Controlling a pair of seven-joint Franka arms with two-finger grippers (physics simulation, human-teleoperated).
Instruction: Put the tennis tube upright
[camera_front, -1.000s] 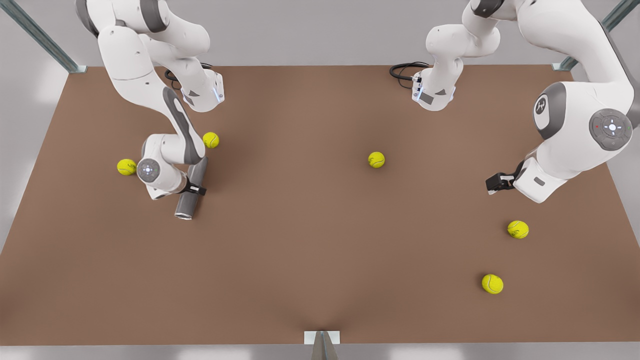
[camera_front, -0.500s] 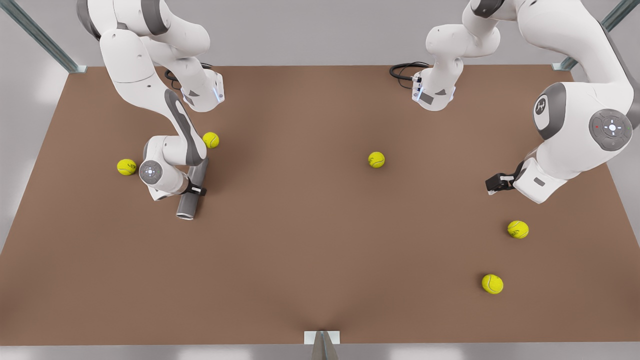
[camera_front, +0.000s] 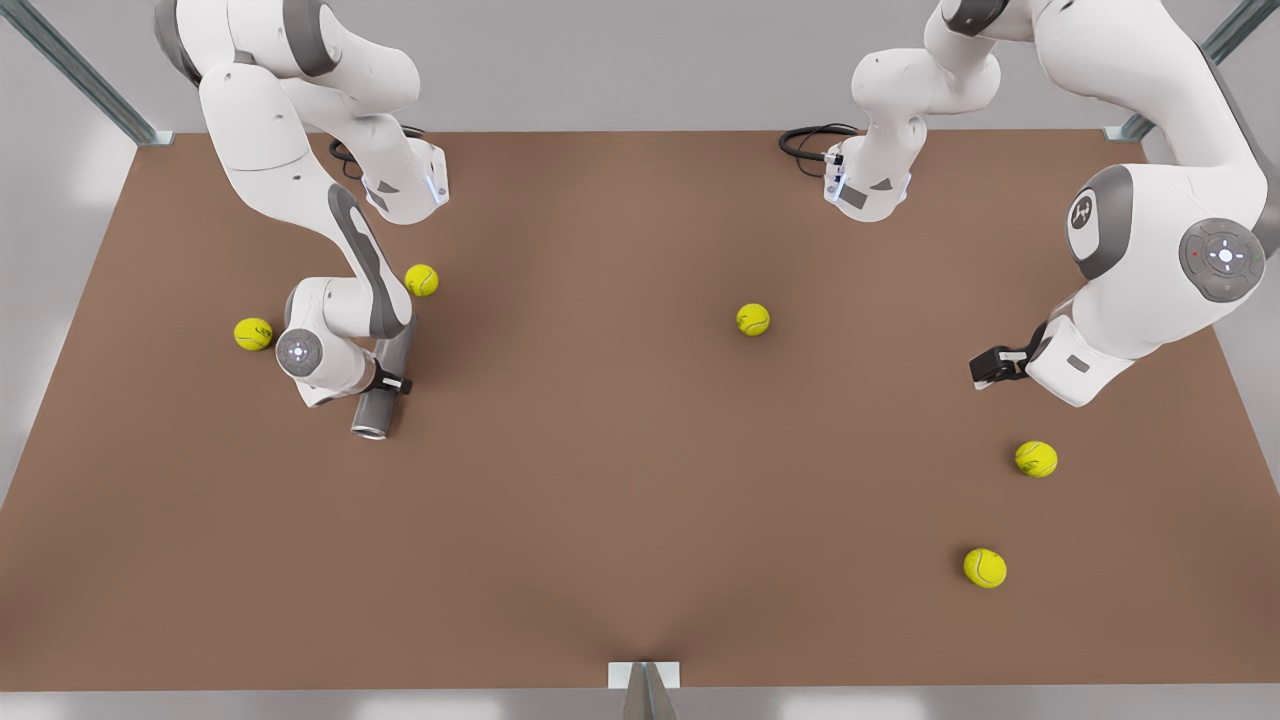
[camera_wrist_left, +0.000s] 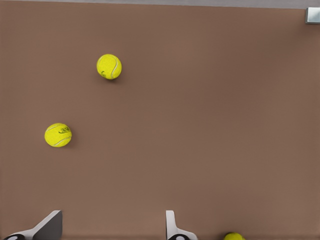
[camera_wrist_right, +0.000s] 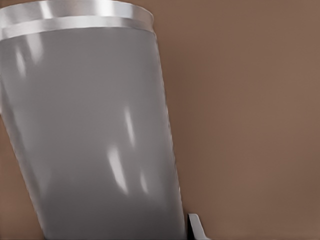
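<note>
right gripper (camera_front: 392, 382): it's over on the front view's left, black fingers (camera_front: 403, 381) clamped across the tennis tube, so that's what it's holding

tennis tube (camera_front: 384, 378): dark grey, not upright, lying at a slant on the left part of the table, with its silver-rimmed end (camera_front: 368, 432) pointing toward the near edge. Up close in the right wrist view the tube (camera_wrist_right: 95, 135) is grey with a shiny band at the rim. Can't tell whether it's touching the table or a bit off it

left gripper (camera_front: 990, 367): hanging over the front view's right side of the table, holding nothing. In its own wrist view the two fingertips (camera_wrist_left: 175, 227) sit well apart, so it's spread wide. This arm is just waiting

tennis balls near the tube: one (camera_front: 253, 333) to the left of the right arm's wrist, one (camera_front: 421, 280) just beyond the tube's far end

other balls: one (camera_front: 752, 319) around mid-table, two (camera_front: 1035, 458) (camera_front: 984, 567) on the near right

table (camera_front: 620, 520): plain brown top
</note>
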